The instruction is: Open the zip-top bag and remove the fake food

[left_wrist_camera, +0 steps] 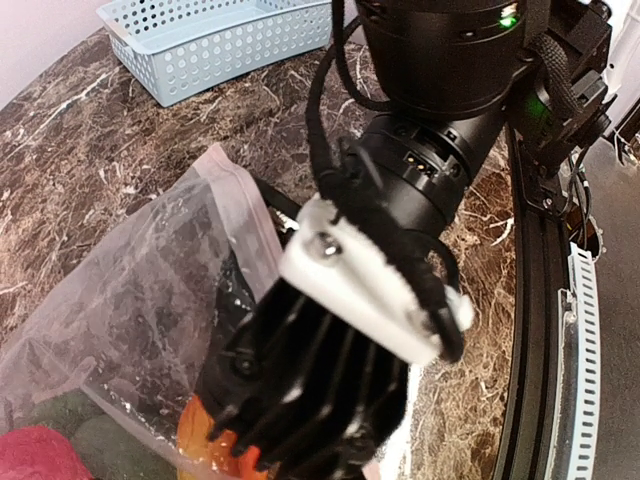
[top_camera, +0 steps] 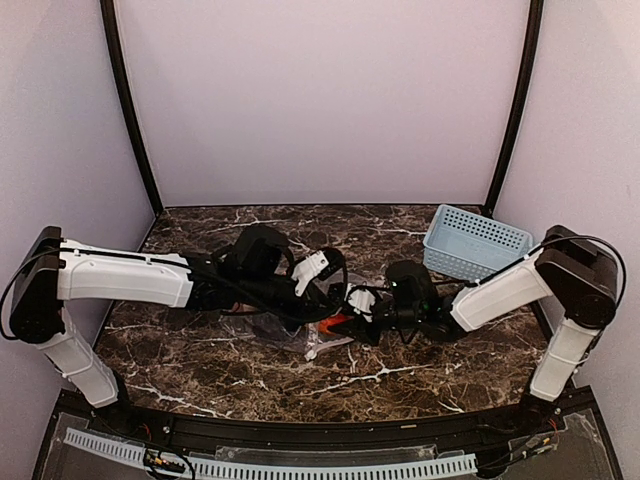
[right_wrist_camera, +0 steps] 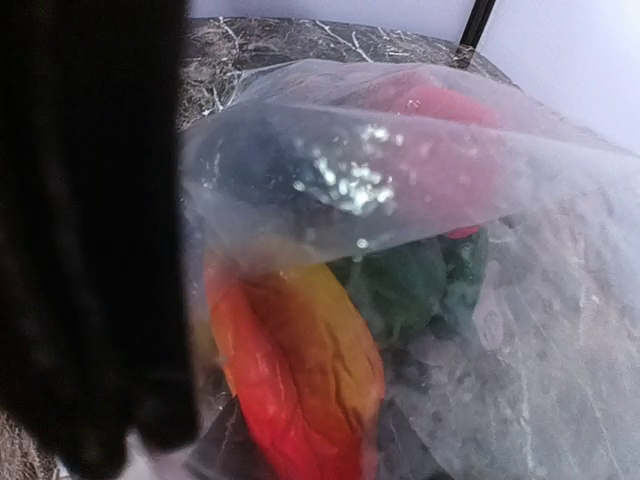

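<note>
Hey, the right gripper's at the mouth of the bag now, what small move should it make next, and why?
Probably draw the orange-red fake food out: that piece lies nearest the mouth of the zip-top bag, already held in the right gripper.

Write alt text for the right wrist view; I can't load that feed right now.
A clear zip-top bag fills the frame, with fake food visible inside: an orange-red piece low in the middle, a green piece beside it, a pink-red piece above. A blurred black finger covers the left edge; dark marble table shows at the top.
</note>
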